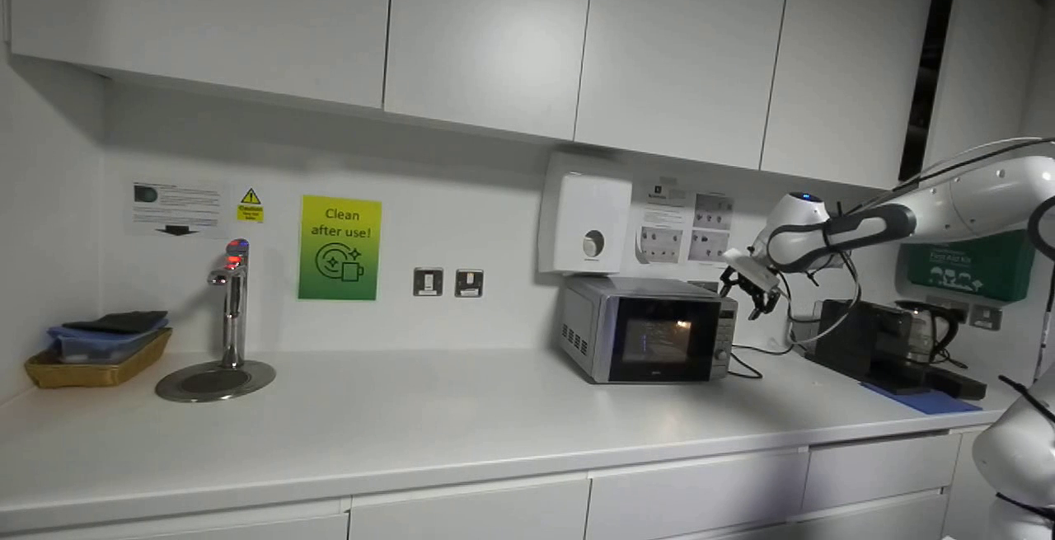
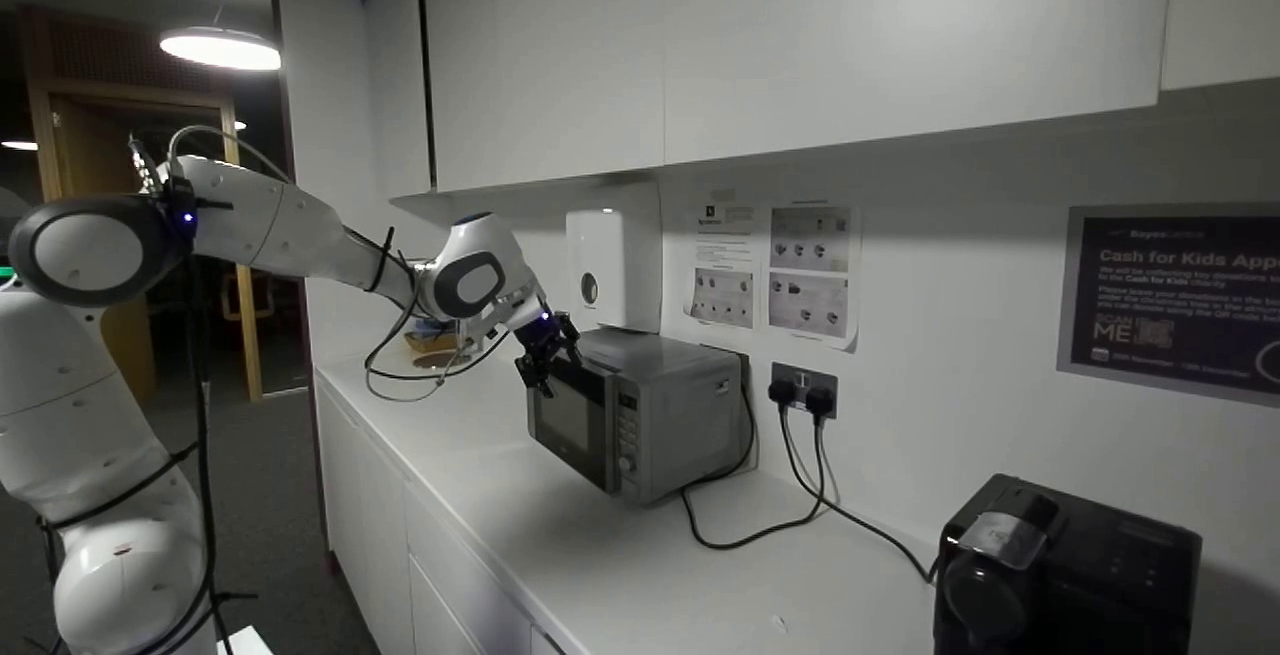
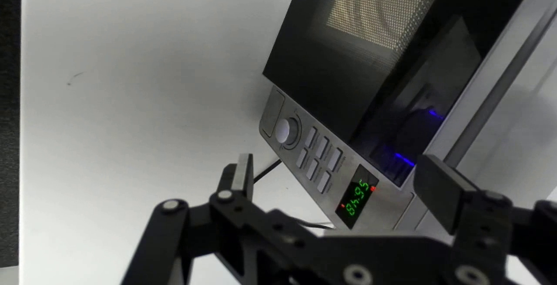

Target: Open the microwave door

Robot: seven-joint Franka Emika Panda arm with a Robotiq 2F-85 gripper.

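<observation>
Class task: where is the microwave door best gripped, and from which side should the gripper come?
Probably grip the microwave door by its upright edge beside the control panel, coming from the front on that side. The door is flat, with no handle visible, so an edge seems best; whether it stands ajar, I cannot tell.

- Microwave door (image 1: 664, 340): black, fine-gridded window (image 3: 378, 11)
- Microwave (image 2: 670, 415): silver-grey
- Display (image 3: 357, 196): green-and-red on black
- Gripper (image 3: 335, 174): black
- Counter (image 1: 445, 433): white
- Mat (image 1: 927, 402) near counter's front edge: blue
</observation>
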